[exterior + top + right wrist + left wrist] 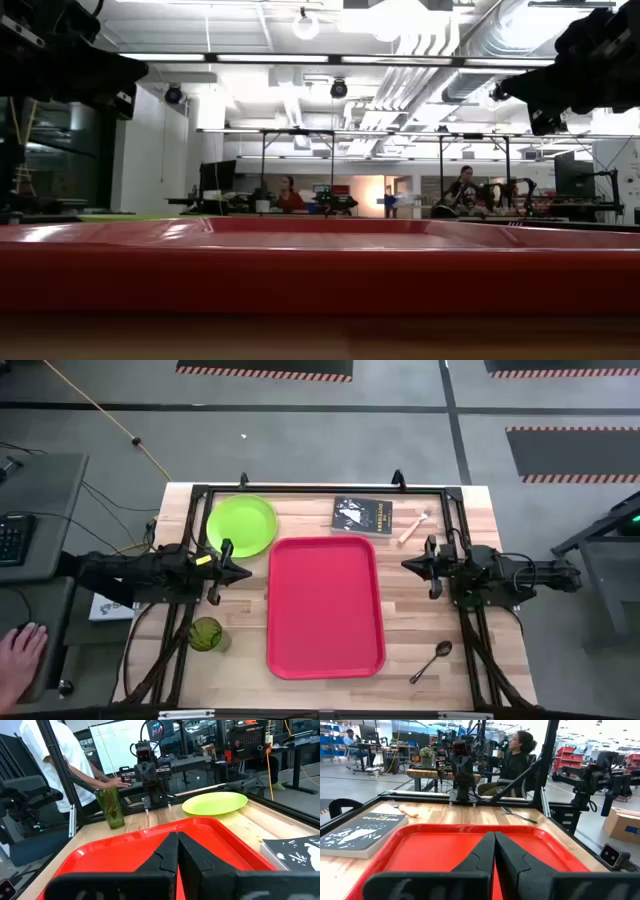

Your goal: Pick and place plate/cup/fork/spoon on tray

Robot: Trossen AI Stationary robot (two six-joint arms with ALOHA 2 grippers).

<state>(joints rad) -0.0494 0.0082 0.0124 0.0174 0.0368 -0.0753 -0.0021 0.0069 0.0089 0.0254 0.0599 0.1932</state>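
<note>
- High view: the red tray [326,606] lies in the middle of the bench [500,535], long axis running from the far edge to the near edge, with nothing on it.
- The lime-green plate [241,525] lies flat near the far left corner, just beside the tray's far left corner but apart from it.
- The cup [206,634] stands upright near the left edge toward the near side, close to the left arm's frame.
- The fork [413,527] lies near the far right corner, tilted, tines toward the far edge and tan handle toward the tray.
- The spoon [431,660] lies near the near right corner, tilted, bowl away from the tray and handle pointing toward the near edge.
- A black book [362,515] lies by the far edge between plate and fork, just beyond the tray's far rim.
- The left gripper [229,564] hovers at the tray's left side, next to the plate, fingers together, as its wrist view shows.
- The right gripper [428,566] hovers at the tray's right side, fingers together too.
- A person's hand [20,656] rests off the bench at the left.
</note>
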